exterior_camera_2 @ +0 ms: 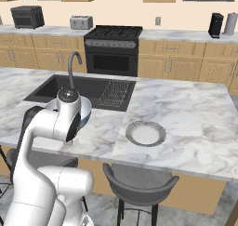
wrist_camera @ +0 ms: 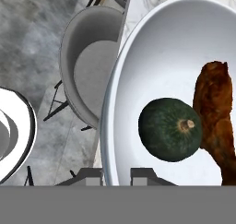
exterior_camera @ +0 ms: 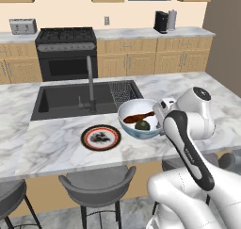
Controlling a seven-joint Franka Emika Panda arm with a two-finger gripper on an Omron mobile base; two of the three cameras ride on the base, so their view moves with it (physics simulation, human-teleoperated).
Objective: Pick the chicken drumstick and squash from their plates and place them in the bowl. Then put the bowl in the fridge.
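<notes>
Claw: you see its two dark finger tips at the bottom of the hand view, one on each side of the bowl's near rim; whether they press the rim you cannot tell.
Bowl: one bowl, right at the claw, up above the counter near its front edge.
Squash: one squash, just beyond the tips, lying inside the bowl.
Chicken drumstick: one chicken drumstick, beside the squash and touching it, also in the bowl.
Step in hand: you judge both foods are loaded, so you are on carrying the bowl by its rim to the fridge.
Next move: you need to keep a firm pinch on the rim and hold the bowl level so nothing rolls out, then drive to the fridge.
Plates: two, both bare of food; the orange-rimmed plate sits near the bowl on one side, the grey plate on the other.
Stools: at least two under the counter edge, one below the claw.
Farther off: one sink, one stove behind it.
</notes>
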